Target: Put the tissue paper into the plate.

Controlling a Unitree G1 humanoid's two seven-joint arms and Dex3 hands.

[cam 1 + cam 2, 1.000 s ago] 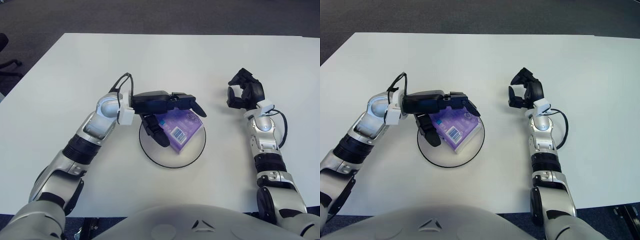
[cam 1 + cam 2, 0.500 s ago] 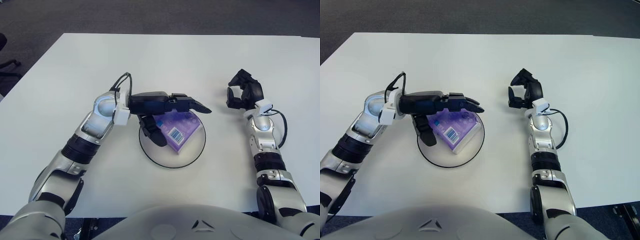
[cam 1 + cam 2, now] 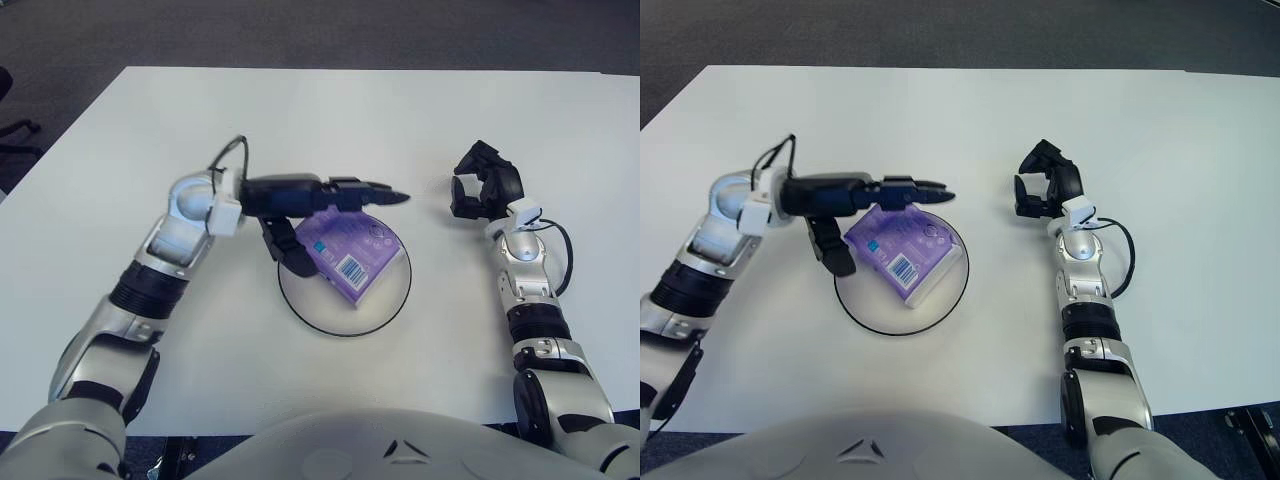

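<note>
We see the purple tissue pack (image 3: 347,250) in the plate (image 3: 385,305), left hand (image 3: 310,205) above it, fingers stretched out, right hand (image 3: 484,184) curled, holding nothing.

A white table (image 3: 330,110) (dark carpet (image 3: 300,30) beyond its edge).

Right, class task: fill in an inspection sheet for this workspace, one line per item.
Surface: white table.
Job's things: purple tissue pack lies in the plate.
Clutter: nothing seen.
Hands: left hand open at the plate's far-left edge, fingers straight, holding nothing; right hand curled, empty, right of the plate.
Cables: black loops at the left wrist and the right forearm.
Surroundings: dark carpet.
</note>
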